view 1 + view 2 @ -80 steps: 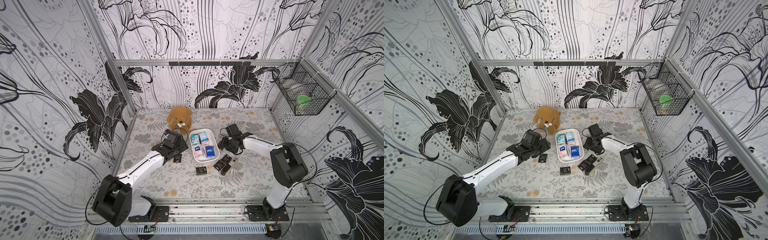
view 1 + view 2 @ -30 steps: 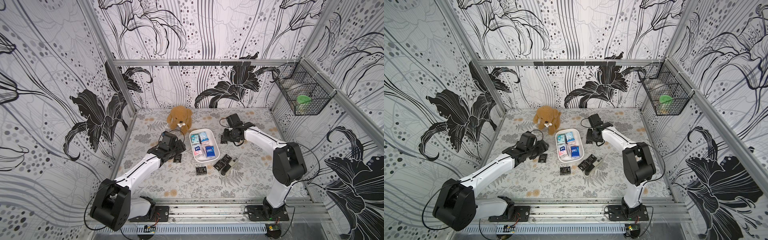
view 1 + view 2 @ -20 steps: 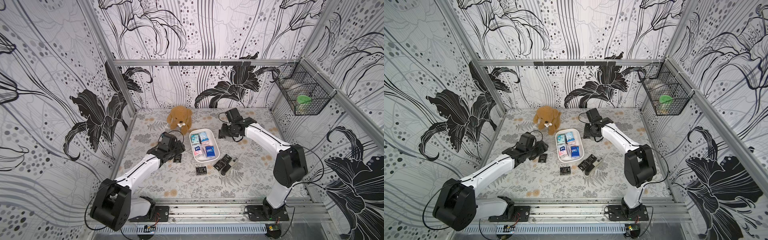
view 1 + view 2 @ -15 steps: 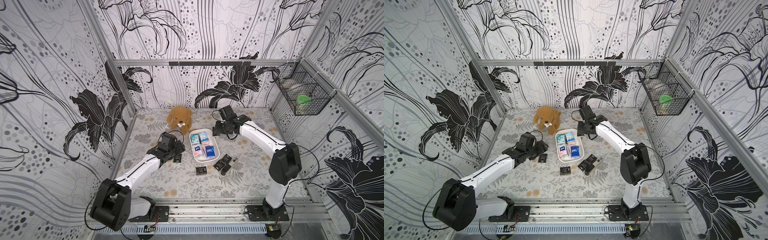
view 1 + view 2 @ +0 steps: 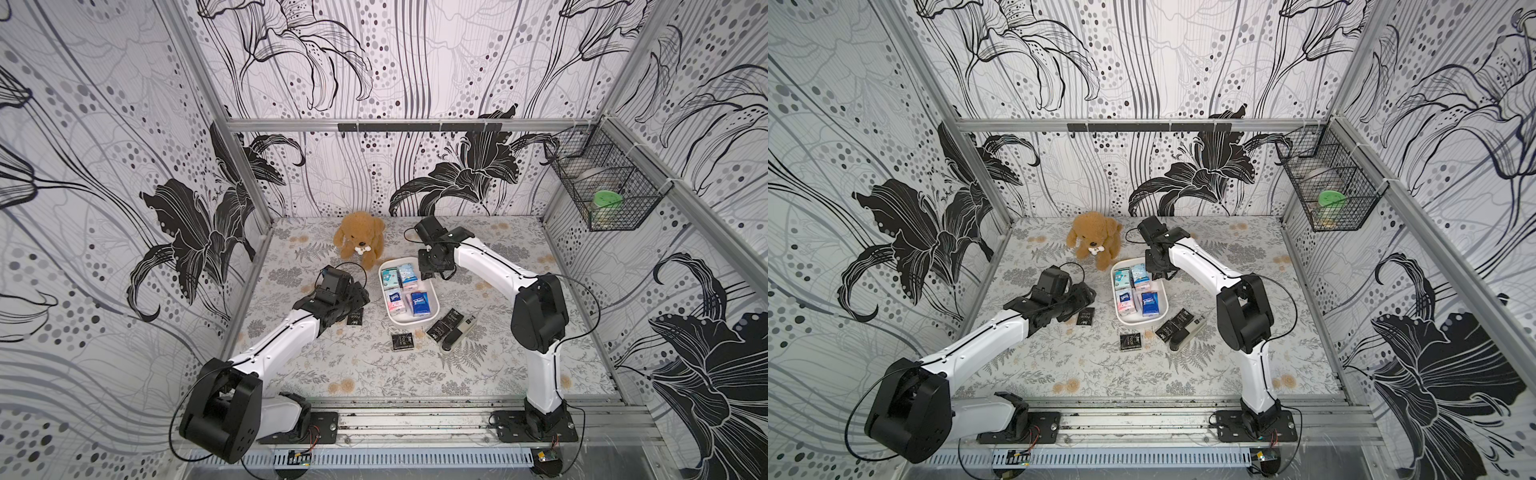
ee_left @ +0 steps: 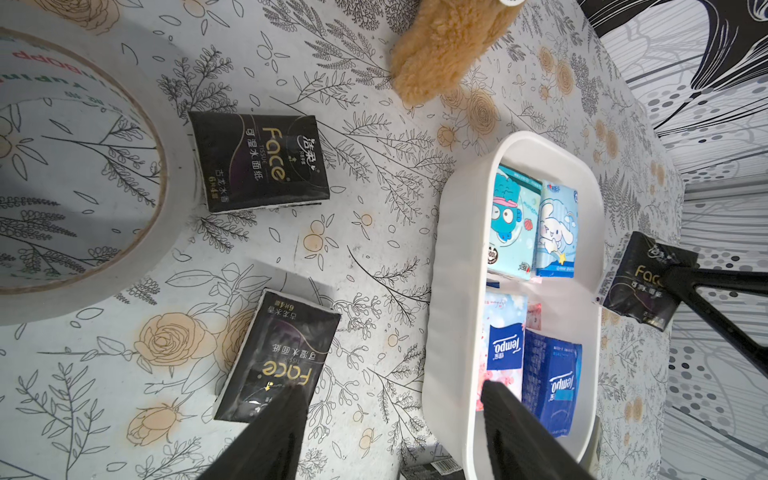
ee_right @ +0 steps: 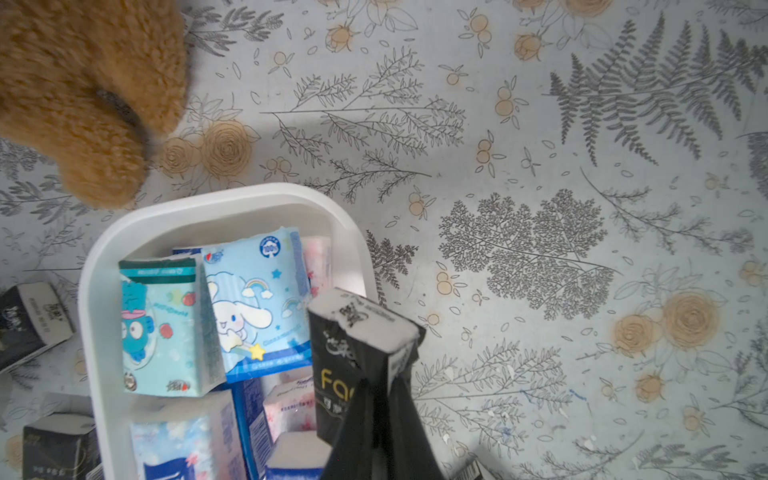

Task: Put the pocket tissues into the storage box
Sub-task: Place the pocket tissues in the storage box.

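Right gripper (image 7: 376, 388): jaws clamped tight on one end of a black held packet (image 7: 357, 345) of pocket tissues, gold "Fa…" readable. The packet hangs upright at the rim of the storage box (image 7: 95, 291), near the corner on the right arm's side. From the left wrist it appears just outside that rim.

Left gripper (image 6: 392, 392): jaws wide apart, nothing between them. It sits just left of the box's long edge.

Box contents, left wrist view:
- teal cartoon packet (image 6: 509, 224)
- light blue rabbit packet (image 6: 555, 232)
- pink-white "Tempo" packet (image 6: 503, 345)
- dark blue "Tempo" packet (image 6: 550, 374)

On the floral mat (image 6: 374, 257): a black "Face TISSUE" packet (image 6: 257, 162) lies just beside a tape roll (image 6: 83, 166) whose print is unreadable. A second Face packet (image 6: 278, 357) lies near the left fingers.

In a top view, a pair of black packets (image 5: 446, 324) touches a stapler-like object (image 5: 459, 336) by the box's near corner. A plush dog (image 5: 359, 241) sits near the box's far end. Open mat runs from the box to the right wall.
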You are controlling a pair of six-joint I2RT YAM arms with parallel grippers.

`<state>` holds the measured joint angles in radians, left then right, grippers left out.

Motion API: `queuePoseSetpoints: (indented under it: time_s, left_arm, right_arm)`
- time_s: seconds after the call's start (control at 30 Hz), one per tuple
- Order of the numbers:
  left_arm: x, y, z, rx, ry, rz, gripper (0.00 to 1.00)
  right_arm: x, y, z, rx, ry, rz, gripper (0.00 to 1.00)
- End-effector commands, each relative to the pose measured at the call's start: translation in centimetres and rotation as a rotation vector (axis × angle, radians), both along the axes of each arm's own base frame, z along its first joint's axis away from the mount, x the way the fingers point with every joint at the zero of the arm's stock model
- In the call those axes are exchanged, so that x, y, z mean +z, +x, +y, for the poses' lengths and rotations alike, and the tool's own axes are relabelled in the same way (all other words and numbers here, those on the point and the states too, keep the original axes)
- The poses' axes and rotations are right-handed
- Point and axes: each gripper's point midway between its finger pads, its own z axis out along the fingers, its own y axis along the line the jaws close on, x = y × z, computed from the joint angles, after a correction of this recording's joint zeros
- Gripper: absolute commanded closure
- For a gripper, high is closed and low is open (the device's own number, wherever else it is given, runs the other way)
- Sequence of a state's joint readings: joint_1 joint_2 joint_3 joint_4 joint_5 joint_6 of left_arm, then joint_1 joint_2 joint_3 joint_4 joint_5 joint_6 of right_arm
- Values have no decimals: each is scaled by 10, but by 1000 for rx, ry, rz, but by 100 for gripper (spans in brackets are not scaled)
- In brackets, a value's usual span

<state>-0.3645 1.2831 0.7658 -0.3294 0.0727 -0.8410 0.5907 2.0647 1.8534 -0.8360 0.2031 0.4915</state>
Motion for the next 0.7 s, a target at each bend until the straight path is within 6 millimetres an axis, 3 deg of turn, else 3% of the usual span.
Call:
queuePoseSetpoints:
  time_s: [0.0, 0.37, 0.53, 0.67]
  left_arm:
    - [7, 3, 0, 6, -25, -31, 29]
    - [6, 0, 2, 7, -22, -32, 29]
    - [8, 0, 4, 12, -21, -35, 29]
    - [7, -1, 5, 14, -20, -34, 29]
  right_arm:
    - [-7, 0, -5, 13, -71, 19, 89]
    - [-14, 6, 11, 34, -36, 28, 85]
    - [-16, 8, 15, 41, -29, 32, 77]
    - [-8, 9, 18, 43, -18, 16, 64]
